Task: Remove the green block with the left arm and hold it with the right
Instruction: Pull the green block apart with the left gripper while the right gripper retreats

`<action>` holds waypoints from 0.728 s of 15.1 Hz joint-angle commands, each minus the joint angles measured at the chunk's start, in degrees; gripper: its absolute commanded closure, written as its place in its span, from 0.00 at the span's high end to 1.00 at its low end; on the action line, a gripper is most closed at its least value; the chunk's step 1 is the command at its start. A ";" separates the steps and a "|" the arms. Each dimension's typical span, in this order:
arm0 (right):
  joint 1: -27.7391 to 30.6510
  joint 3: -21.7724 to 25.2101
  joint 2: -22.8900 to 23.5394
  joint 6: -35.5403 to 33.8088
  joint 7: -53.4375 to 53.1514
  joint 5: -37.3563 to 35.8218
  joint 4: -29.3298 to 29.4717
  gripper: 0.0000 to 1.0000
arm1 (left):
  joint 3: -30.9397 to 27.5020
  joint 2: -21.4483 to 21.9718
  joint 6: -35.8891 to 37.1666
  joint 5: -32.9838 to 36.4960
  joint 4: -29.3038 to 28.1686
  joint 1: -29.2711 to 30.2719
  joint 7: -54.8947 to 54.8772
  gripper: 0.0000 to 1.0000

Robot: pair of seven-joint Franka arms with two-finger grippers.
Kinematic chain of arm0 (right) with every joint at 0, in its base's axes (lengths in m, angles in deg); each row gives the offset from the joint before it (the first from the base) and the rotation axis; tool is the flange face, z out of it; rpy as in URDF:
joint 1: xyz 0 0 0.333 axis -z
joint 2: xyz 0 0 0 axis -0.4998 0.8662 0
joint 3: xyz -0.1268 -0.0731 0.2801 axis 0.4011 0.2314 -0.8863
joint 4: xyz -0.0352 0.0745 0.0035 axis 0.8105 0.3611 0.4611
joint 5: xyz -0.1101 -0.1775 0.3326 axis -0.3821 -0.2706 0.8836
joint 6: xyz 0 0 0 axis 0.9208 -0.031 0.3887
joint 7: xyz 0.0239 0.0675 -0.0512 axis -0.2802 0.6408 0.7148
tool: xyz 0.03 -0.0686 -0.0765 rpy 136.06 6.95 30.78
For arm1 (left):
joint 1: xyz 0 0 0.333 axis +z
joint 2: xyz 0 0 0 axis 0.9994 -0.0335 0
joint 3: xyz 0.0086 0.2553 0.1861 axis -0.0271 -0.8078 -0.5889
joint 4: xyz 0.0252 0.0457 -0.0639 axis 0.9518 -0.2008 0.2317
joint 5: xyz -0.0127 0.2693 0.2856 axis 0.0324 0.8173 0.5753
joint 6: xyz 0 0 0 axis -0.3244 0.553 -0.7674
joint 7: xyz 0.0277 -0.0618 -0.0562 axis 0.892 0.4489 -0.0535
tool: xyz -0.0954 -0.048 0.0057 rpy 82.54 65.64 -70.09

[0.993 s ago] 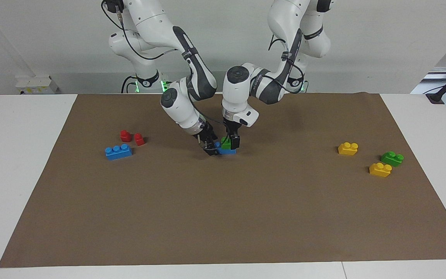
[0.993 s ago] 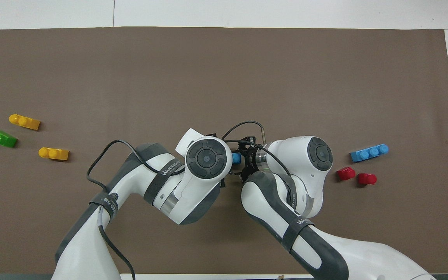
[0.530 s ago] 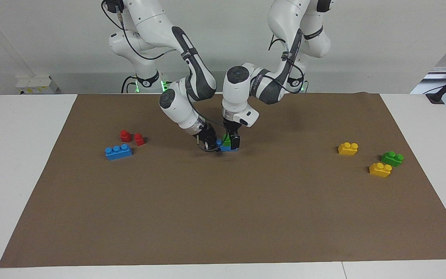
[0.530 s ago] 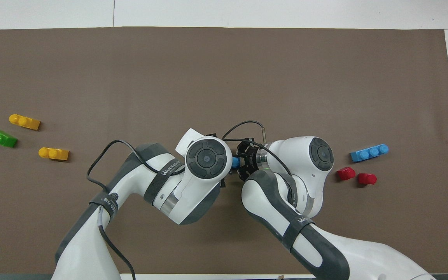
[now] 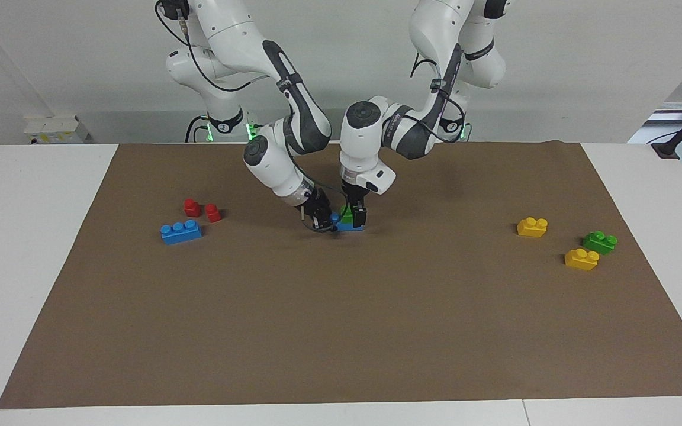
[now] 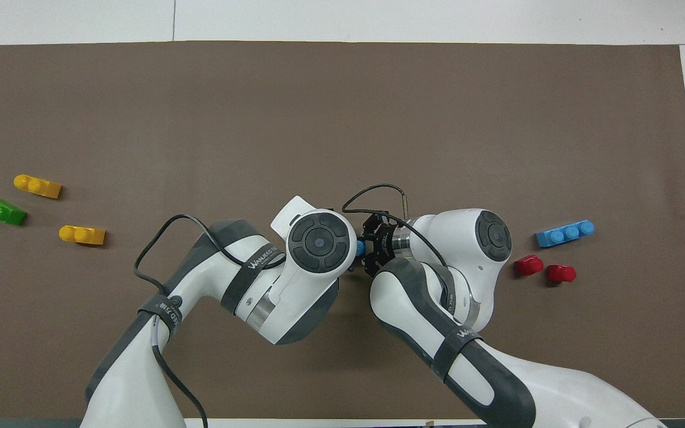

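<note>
Now, facing view. Green block (image 5: pixel 347 216) sits at centre frame, stacked on a blue brick (image 5: pixel 350 227) that rests on the brown mat (image 5: pixel 341 331). Left gripper (image 5: pixel 357 218) comes straight down onto the block, fingers at its sides; whether they are clamped on it I cannot tell. Right gripper (image 5: pixel 329 225) reaches in at a slant from the left of the frame and is closed on the end of the blue brick under the block. Both grippers are low at the mat and almost touching each other.

Left of centre: a second blue brick (image 5: pixel 181 231), with two red pieces (image 5: pixel 202 210) just above it. At right: a yellow brick (image 5: pixel 532 226), a second yellow brick (image 5: pixel 581 259) lower down, and a dark green brick (image 5: pixel 600 242) between them and nearer the right edge.

Overhead view. Both wrists meet slightly below centre frame and hide the green block completely. Only a sliver of the blue brick (image 6: pixel 360 246) shows between them. Right gripper (image 6: pixel 369 252) is a black cluster touching that sliver; left gripper is hidden under its own wrist. Second blue brick (image 6: pixel 565 232) lies mid right, red pieces (image 6: pixel 544 268) just below it. Yellow bricks (image 6: pixel 37 186) and (image 6: pixel 82 235) lie mid left, dark green brick (image 6: pixel 0 210) at the left edge.
</note>
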 commanded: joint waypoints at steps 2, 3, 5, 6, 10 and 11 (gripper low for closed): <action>-0.17 0.00 0.32 1.32 1.51 1.77 -0.11 0.03 | -0.65 0.77 1.24 0.69 0.32 -0.72 -1.10 0.00; -0.17 0.00 0.32 1.32 1.51 1.77 -0.11 0.03 | -0.65 1.30 1.16 0.69 0.15 -0.72 -1.19 0.00; -0.17 0.00 0.32 1.41 1.60 1.77 -0.20 0.03 | -0.65 2.00 1.15 0.34 0.23 0.07 -1.10 0.00; -0.17 0.00 0.32 1.41 1.60 1.77 -0.20 0.03 | -0.65 2.79 1.42 0.34 0.23 0.42 -1.10 0.00; -0.09 0.09 0.32 1.32 1.60 1.77 -0.29 0.03 | -1.18 6.30 4.66 0.34 0.32 2.35 -1.63 0.00; -0.08 0.00 0.32 1.32 1.60 1.77 -0.29 0.03 | -1.18 7.27 5.80 0.34 0.41 2.79 -2.59 0.00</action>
